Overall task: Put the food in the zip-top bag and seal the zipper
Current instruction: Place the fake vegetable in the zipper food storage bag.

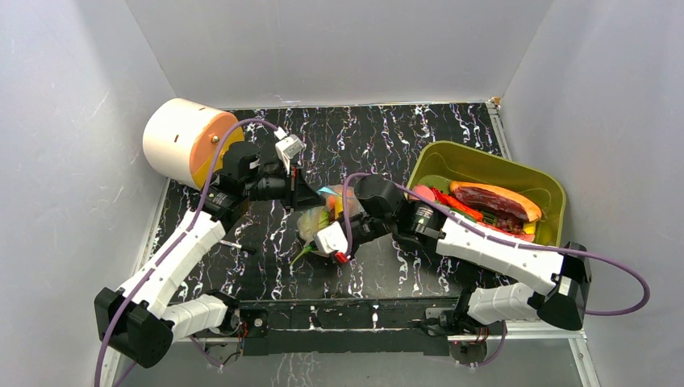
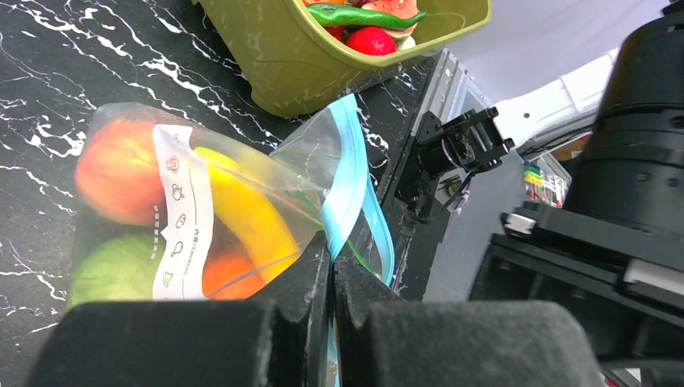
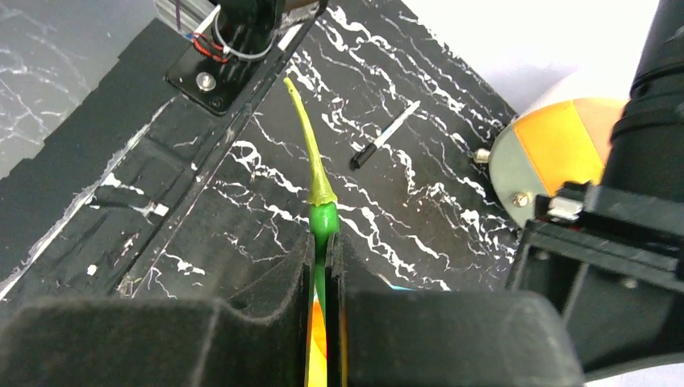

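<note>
Zip-top bag (image 2: 185, 218) sits in the middle of the desk (image 1: 266, 274) with fruit (image 2: 121, 181) inside, its zipper (image 2: 347, 177) lip pinched in my closed left tool (image 2: 332, 270). My right tool (image 3: 323, 254) clamps a pepper (image 3: 321, 216) just below its stem. I'd lift the lip, feed the pepper in body-first, and release only once it is inside.

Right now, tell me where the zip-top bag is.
In the top view the bag lies mid-table, left of the green bin; the left gripper is shut on its blue zipper edge.
</note>
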`<action>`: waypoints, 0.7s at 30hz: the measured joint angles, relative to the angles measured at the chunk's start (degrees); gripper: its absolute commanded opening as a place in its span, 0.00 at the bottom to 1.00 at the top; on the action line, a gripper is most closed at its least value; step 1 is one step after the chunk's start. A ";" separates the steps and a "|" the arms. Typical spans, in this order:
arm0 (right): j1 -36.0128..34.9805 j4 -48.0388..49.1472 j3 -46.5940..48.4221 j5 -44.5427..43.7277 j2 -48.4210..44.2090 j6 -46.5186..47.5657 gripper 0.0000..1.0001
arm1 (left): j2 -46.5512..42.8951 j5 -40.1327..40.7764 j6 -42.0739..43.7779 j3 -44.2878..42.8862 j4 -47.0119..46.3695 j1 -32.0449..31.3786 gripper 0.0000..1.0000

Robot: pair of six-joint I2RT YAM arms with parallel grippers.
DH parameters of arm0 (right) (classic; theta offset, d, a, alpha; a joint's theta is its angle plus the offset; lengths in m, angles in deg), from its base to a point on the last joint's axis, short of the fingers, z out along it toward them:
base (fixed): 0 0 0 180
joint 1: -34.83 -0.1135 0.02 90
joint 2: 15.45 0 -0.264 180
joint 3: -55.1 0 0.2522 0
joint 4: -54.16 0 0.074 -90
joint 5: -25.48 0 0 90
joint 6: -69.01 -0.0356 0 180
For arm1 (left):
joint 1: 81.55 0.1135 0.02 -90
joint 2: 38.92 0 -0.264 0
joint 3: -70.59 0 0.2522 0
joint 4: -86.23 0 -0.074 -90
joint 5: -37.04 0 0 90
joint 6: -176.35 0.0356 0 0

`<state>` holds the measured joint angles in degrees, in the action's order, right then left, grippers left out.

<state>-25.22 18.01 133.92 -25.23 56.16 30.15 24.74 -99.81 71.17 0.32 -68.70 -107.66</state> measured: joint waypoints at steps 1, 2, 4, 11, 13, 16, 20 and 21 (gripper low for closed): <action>0.00 -0.15 -0.52 -0.44 0.00 0.15 0.00 | 0.00 -0.22 0.15 -0.09 0.17 0.00 0.00; 0.00 -0.09 -1.09 -0.76 0.00 0.31 0.00 | 0.02 -0.44 0.24 -0.20 0.31 0.00 0.00; 0.00 -0.24 -2.21 -1.49 0.00 0.63 0.00 | 0.31 -1.05 0.55 -0.57 0.37 0.00 0.00; 0.20 1.88 -4.66 -4.46 -0.46 0.20 0.00 | 2.99 -3.23 1.01 -2.47 0.66 0.00 0.12; 0.68 4.04 -6.88 -5.33 -1.29 -0.85 0.00 | 3.17 -2.97 2.12 -3.91 1.95 0.00 0.21; 1.95 8.90 -12.11 -7.02 -3.43 -3.08 0.00 | 2.38 0.42 4.26 -6.56 3.69 0.00 0.27; 3.89 18.14 -21.38 -9.20 -7.56 -6.95 0.00 | -2.21 9.29 6.19 -7.17 5.01 0.00 0.33; 4.42 20.11 -22.91 -9.35 -8.22 -7.96 0.00 | -3.98 11.13 6.73 -7.06 5.18 0.00 0.34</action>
<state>-20.81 38.12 111.01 -34.58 47.95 22.19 20.76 -88.68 77.91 -6.74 -63.52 -107.66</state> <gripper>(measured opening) 0.036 0.310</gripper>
